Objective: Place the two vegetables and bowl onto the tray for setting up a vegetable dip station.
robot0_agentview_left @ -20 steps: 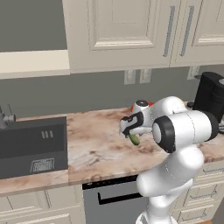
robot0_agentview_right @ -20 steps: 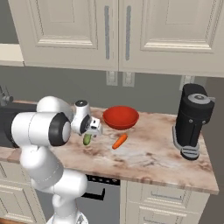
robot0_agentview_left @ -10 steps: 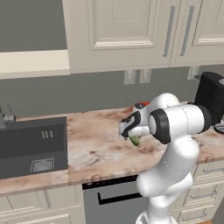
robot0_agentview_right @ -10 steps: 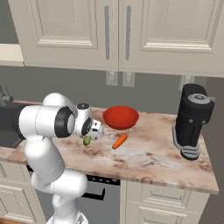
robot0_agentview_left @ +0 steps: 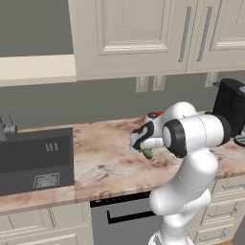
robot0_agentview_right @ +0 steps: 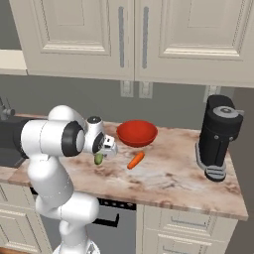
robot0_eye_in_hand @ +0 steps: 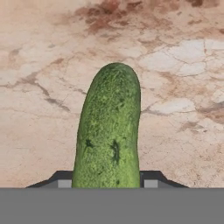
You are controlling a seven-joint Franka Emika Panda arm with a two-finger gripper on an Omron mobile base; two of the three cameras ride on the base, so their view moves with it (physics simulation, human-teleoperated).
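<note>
A bumpy green cucumber [robot0_eye_in_hand: 109, 131] lies on the marble counter and stands tall in the hand view, its lower end between my two dark fingertips. My gripper [robot0_eye_in_hand: 107, 183] is shut on it, both tips pressed against its sides. From the base cameras the gripper [robot0_agentview_right: 102, 151] points down at the cucumber [robot0_agentview_right: 99, 158] midway across the counter's depth. An orange carrot [robot0_agentview_right: 135, 159] lies just to its right. The red bowl [robot0_agentview_right: 137, 133] sits behind the carrot, near the wall. The same cucumber [robot0_agentview_left: 147, 153] peeks out under my gripper [robot0_agentview_left: 143, 146]. The tray is out of view.
A black coffee machine [robot0_agentview_right: 218, 136] stands at the counter's right end. A dark sink [robot0_agentview_left: 33, 158] is sunk into the counter at the left. Bare marble counter [robot0_agentview_right: 168, 181] stretches between the carrot and the machine. Wall cabinets hang overhead.
The jaws have closed from wide open onto the cucumber. The arm's elbow has swung a little; the carrot and bowl have not moved.
</note>
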